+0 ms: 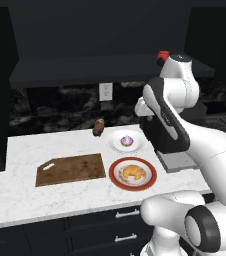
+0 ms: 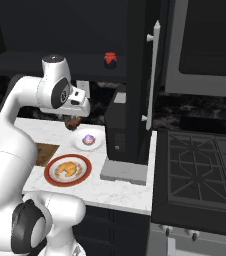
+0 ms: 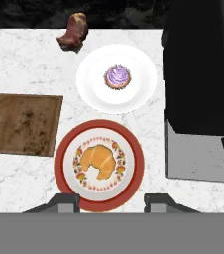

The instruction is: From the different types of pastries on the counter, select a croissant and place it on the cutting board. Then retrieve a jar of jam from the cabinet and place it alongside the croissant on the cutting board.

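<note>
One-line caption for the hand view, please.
Gripper above the croissant on its red-rimmed plate, cupcake and cutting board nearby.

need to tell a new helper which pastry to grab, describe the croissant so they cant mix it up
Start at the white marble counter and find the brown cutting board. Just right of it sits a red-rimmed plate, and the croissant lies in its middle. It is the golden crescent; the purple-frosted cupcake sits on a plain white plate behind, and the dark brown pastry lies bare on the counter.

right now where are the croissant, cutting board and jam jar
croissant point(image 3: 99, 159), hand view, middle of its crust
cutting board point(image 1: 71, 169), left base view, bare centre
jam jar point(image 2: 110, 60), right base view, red body
</note>
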Robot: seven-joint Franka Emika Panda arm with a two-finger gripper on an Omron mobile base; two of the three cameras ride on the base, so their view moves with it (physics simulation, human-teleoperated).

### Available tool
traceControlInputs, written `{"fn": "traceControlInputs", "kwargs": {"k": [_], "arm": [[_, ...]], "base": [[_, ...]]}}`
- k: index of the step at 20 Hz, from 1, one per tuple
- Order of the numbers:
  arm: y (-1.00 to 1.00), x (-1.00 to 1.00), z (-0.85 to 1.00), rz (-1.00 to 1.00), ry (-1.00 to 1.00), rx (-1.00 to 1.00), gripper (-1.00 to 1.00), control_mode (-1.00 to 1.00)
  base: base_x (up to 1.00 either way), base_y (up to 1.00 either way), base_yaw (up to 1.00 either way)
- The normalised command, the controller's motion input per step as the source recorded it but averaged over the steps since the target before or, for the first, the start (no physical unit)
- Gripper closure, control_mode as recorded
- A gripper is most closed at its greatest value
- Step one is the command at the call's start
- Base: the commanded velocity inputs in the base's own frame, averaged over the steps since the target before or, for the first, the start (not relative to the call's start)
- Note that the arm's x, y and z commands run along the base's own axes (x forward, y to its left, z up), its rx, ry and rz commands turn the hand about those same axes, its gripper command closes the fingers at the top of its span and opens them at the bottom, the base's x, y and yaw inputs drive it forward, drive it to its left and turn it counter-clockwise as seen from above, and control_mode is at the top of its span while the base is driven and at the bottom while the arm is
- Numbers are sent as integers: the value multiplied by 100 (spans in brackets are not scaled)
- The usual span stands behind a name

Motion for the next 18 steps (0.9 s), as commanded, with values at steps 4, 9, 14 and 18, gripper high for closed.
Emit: {"fn": "traceControlInputs", "kwargs": {"k": [4, 9, 14, 18], "arm": [[-2, 0, 0, 0, 0, -1, -100, -100], [0, 0, 0, 0, 0, -1, -100, -100], [1, 0, 0, 0, -1, -1, -100, -100], [0, 0, 0, 0, 1, 0, -100, -100]], "base": [[0, 0, 0], [0, 0, 0], [0, 0, 0], [0, 0, 0]]}}
